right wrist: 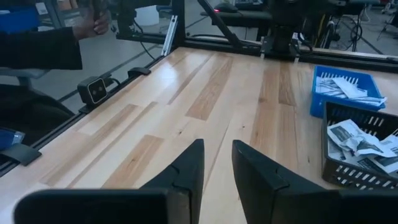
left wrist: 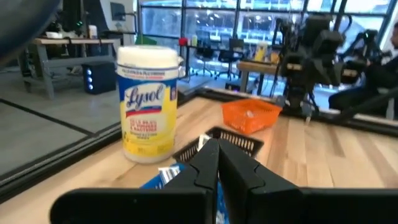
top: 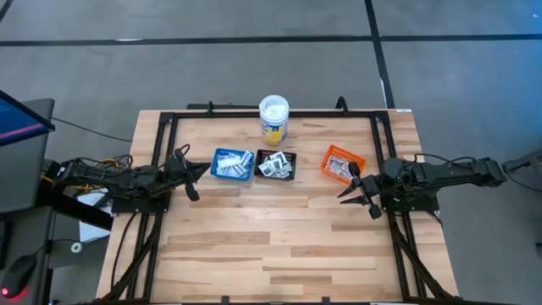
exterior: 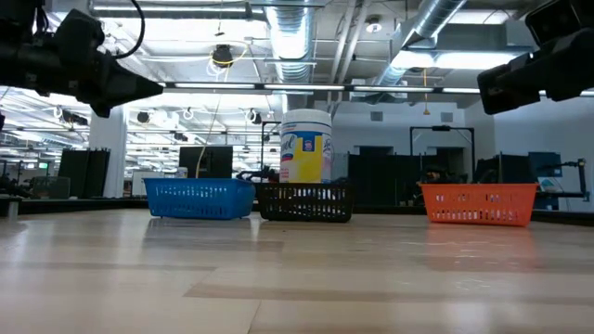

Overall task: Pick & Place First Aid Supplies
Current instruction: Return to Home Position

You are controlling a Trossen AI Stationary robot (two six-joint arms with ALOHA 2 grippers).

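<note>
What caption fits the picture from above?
Left gripper and right gripper hover at the sides; paper packets lie in blue tray, black tray and orange tray by a yellow-labelled tub.

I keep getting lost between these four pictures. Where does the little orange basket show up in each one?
High view: orange basket, right of centre, rightmost of three baskets.
Low view: orange basket, at the right, on the tabletop.
Left wrist view: orange basket, beyond the black basket.
Right wrist view: not in it.
Shared landmark: the black basket, which shows in all four views.
</note>
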